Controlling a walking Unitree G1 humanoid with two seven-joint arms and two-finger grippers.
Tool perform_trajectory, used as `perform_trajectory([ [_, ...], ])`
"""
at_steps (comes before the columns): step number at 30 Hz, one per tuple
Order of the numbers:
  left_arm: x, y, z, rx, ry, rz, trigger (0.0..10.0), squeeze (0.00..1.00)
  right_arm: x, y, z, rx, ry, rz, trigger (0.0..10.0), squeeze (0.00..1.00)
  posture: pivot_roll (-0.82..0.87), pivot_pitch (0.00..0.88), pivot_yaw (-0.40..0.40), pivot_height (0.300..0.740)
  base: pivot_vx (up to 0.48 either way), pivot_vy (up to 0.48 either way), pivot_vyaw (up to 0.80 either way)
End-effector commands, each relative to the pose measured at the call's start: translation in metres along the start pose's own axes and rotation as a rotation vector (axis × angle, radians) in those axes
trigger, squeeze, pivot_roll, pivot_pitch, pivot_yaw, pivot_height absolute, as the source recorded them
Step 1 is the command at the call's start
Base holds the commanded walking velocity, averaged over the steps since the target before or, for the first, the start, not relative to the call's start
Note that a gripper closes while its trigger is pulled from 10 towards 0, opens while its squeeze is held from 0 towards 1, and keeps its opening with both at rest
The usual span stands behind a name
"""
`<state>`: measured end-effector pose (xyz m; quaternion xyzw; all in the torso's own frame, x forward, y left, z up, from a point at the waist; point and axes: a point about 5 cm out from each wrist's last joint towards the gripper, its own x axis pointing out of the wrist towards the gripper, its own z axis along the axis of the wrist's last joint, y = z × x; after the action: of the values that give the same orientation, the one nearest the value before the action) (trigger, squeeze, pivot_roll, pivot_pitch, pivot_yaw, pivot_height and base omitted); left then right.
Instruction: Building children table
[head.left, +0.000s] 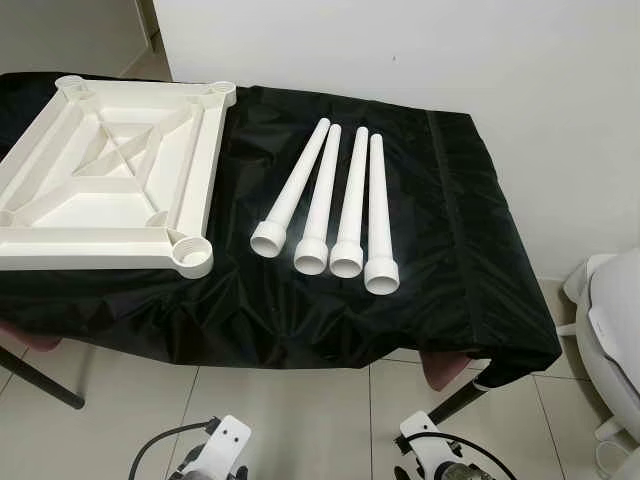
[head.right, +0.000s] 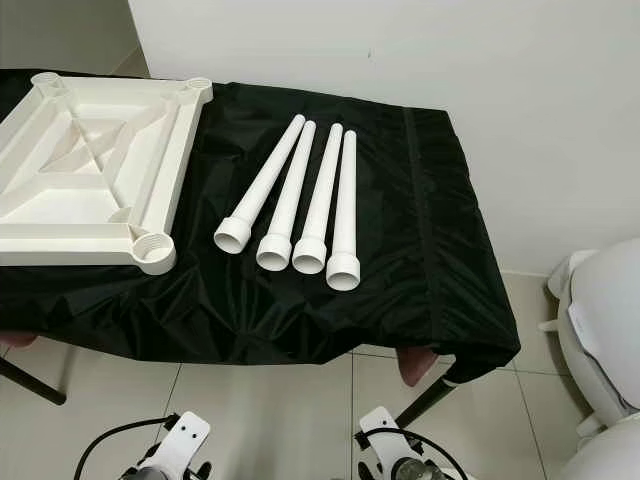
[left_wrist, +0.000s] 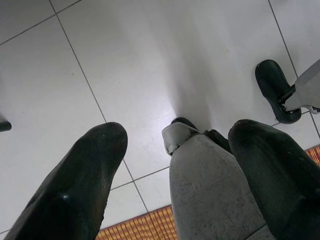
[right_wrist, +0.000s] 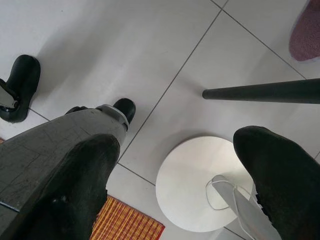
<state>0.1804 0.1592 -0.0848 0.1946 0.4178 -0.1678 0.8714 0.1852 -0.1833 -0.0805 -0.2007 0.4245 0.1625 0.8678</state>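
Observation:
A white plastic table top (head.left: 110, 180) lies upside down on the left of a table draped in black cloth (head.left: 440, 240), with a threaded socket (head.left: 192, 255) at its near right corner. Several white table legs (head.left: 340, 205) lie side by side to its right, wide threaded ends toward me. Both arms hang low at the frame's bottom edge. My left gripper (left_wrist: 175, 165) points down at the tiled floor, open and holding nothing. My right gripper (right_wrist: 175, 170) also hangs open over the floor.
A white wall stands behind the table. White rounded equipment (head.left: 610, 330) stands at the right, with a round white base (right_wrist: 200, 180) on the floor. Black table legs (right_wrist: 260, 92) slant to the tiles. My own legs and feet (left_wrist: 272, 87) are below, near an orange woven mat (right_wrist: 122, 220).

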Motion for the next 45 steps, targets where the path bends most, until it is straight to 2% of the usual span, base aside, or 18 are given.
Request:
perform_trajectory([
  [1, -0.013, 0.008, -0.041, -0.514, 0.093, 0.233, 10.0, 0.00, -0.003, -0.031, -0.002, 0.272, 0.027, -0.095, 10.0, 0.00, 0.01, 0.027, -0.167, 0.740, 0.000, 0.000, 0.00],
  [2, -0.013, 0.008, -0.041, -0.514, 0.093, 0.233, 10.0, 0.00, -0.003, -0.031, -0.002, 0.272, 0.027, -0.095, 10.0, 0.00, 0.01, 0.027, -0.167, 0.740, 0.000, 0.000, 0.00],
  [4, -0.008, 0.005, -0.028, -0.442, 0.078, 0.185, 10.0, 0.00, -0.004, -0.030, -0.006, 0.271, 0.043, -0.101, 10.0, 0.00, 0.02, 0.009, -0.154, 0.740, 0.000, 0.000, 0.00],
  [5, -0.008, 0.005, -0.028, -0.442, 0.078, 0.185, 10.0, 0.00, -0.004, -0.030, -0.006, 0.271, 0.043, -0.101, 10.0, 0.00, 0.02, 0.009, -0.154, 0.740, 0.000, 0.000, 0.00],
  [7, -0.004, 0.000, -0.019, -0.359, 0.072, 0.146, 10.0, 0.00, -0.004, -0.027, -0.008, 0.267, 0.050, -0.099, 10.0, 0.00, 0.03, 0.002, -0.157, 0.740, 0.000, 0.000, 0.00],
  [9, -0.003, -0.002, -0.016, -0.350, 0.064, 0.133, 10.0, 0.00, -0.004, -0.026, -0.008, 0.257, 0.049, -0.094, 10.0, 0.00, 0.03, 0.000, -0.161, 0.740, 0.000, 0.000, 0.00],
  [13, -0.003, -0.010, -0.016, -0.267, 0.077, 0.107, 10.0, 0.00, -0.003, -0.019, -0.007, 0.222, 0.043, -0.067, 10.0, 0.00, 0.02, 0.018, -0.162, 0.740, 0.000, 0.000, 0.00],
  [15, -0.003, -0.011, -0.017, -0.255, 0.079, 0.099, 10.0, 0.00, -0.002, -0.016, -0.004, 0.207, 0.033, -0.058, 10.0, 0.00, 0.01, 0.025, -0.151, 0.740, 0.000, 0.000, 0.00],
  [19, -0.004, -0.009, -0.018, -0.242, 0.073, 0.094, 10.0, 0.00, 0.000, -0.013, 0.003, 0.190, 0.013, -0.047, 10.0, 0.00, -0.01, 0.033, -0.131, 0.740, 0.000, 0.000, 0.00],
  [23, -0.001, -0.002, -0.004, -0.159, 0.011, 0.063, 10.0, 0.00, 0.002, -0.014, 0.011, 0.196, -0.022, -0.051, 10.0, 0.00, -0.03, 0.032, -0.094, 0.740, 0.000, 0.000, 0.00],
  [30, -0.001, 0.001, -0.007, -0.160, 0.017, 0.061, 10.0, 0.00, 0.001, -0.012, 0.004, 0.216, -0.005, -0.052, 10.0, 0.00, -0.02, 0.037, -0.079, 0.740, 0.000, 0.000, 0.00],
  [34, -0.003, 0.003, -0.013, -0.201, 0.048, 0.083, 10.0, 0.00, 0.000, -0.005, -0.001, 0.213, 0.013, -0.044, 10.0, 0.00, -0.03, 0.038, -0.063, 0.740, 0.000, 0.000, 0.00],
  [37, -0.003, 0.000, -0.013, -0.233, 0.051, 0.070, 10.0, 0.00, 0.000, -0.002, -0.002, 0.224, 0.013, -0.046, 10.0, 0.00, -0.04, 0.037, -0.054, 0.740, 0.000, 0.000, 0.00],
  [45, 0.000, -0.007, -0.007, -0.237, 0.040, 0.032, 10.0, 0.00, 0.001, 0.003, -0.001, 0.269, 0.013, -0.042, 10.0, 0.00, -0.04, 0.028, -0.058, 0.740, 0.000, 0.000, 0.00],
])
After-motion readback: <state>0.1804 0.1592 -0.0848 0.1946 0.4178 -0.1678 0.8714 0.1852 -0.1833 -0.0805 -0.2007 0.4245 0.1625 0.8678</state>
